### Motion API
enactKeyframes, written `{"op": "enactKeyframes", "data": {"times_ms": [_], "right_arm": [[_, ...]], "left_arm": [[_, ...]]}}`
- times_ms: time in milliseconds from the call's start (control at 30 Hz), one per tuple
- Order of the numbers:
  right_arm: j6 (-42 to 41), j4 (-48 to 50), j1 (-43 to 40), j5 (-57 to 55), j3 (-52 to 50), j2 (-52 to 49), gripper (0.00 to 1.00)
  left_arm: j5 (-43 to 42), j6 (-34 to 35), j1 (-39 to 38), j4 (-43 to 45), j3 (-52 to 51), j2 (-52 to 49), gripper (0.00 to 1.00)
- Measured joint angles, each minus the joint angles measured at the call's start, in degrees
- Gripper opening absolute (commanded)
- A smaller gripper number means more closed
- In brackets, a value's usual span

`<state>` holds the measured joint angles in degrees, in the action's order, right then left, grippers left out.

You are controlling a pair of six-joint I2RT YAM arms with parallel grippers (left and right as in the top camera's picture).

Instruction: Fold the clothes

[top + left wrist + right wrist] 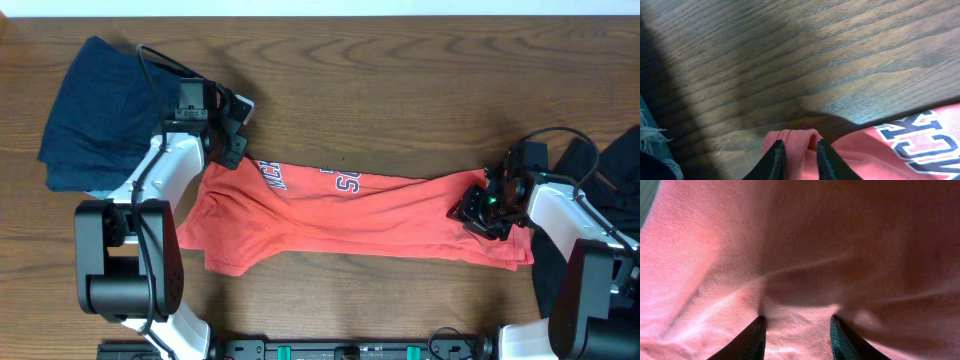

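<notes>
On the table [400, 80], the left claw [800, 145] pinches the coral T-shirt [370, 215].

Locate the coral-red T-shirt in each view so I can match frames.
Overhead: coral-red T-shirt stretched left to right across the picture's middle.
Left wrist: the shirt at bottom right, its edge bunched between the left pincer's fingers.
Right wrist: the shirt fills nearly the whole frame.
Shared landmark: the white-and-navy lettering, in overhead and left wrist; right wrist shows none.
</notes>
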<state>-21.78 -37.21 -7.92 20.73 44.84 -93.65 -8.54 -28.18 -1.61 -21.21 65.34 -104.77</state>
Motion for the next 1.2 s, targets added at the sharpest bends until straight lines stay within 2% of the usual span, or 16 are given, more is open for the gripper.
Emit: {"op": "enactKeyframes", "data": {"times_ms": [100,133,167,333,533,767,800,833,900,1000,1100,1200], "right_arm": [[-0.24,0.26,0.0,0.09,0.0,-0.07,0.42],[-0.31,0.31,0.0,0.11,0.0,-0.07,0.42],[-0.37,0.35,0.02,0.11,0.0,-0.07,0.42],[-0.66,0.52,0.0,-0.5,0.0,-0.22,0.31],[-2.36,-0.04,0.02,-2.45,0.09,-0.35,0.22],[-6.25,-1.03,0.02,-3.5,0.63,-0.59,0.22],[-6.95,-1.22,0.02,-3.56,0.7,-0.63,0.22],[-7.41,-1.36,0.02,-3.58,0.74,-0.66,0.22],[-8.31,-1.51,0.02,-3.63,0.81,-0.76,0.24],[-9.31,-1.55,0.04,-3.58,0.87,-0.79,0.28],[-9.7,-1.7,0.09,-3.61,0.98,-0.79,0.32],[-9.84,-1.79,0.09,-3.69,1.14,-0.79,0.32]], "left_arm": [[0.63,-0.17,0.09,0.7,0.07,-1.46,0.19],[0.92,-0.24,0.11,0.85,0.07,-2.4,0.09],[1.09,-0.15,0.11,1.01,0.07,-3.17,0.06],[1.46,1.62,0.33,3.39,0.07,-4.87,0.06],[2.56,11.17,2.38,7.41,0.7,-4.81,0.06],[5.81,21.59,8.04,6.93,1.03,-4.5,0.06],[5.95,23.19,8.96,6.73,1.03,-4.5,0.07],[5.95,23.82,9.22,6.64,1.03,-4.5,0.15],[5.88,25.24,9.64,6.64,1.03,-4.42,0.36],[4.63,27.12,9.79,6.64,1.03,-3.41,0.55],[2.51,28.37,9.81,6.49,1.03,-1.27,0.63],[0.9,28.65,9.92,5.81,1.03,2.14,0.64]]}}
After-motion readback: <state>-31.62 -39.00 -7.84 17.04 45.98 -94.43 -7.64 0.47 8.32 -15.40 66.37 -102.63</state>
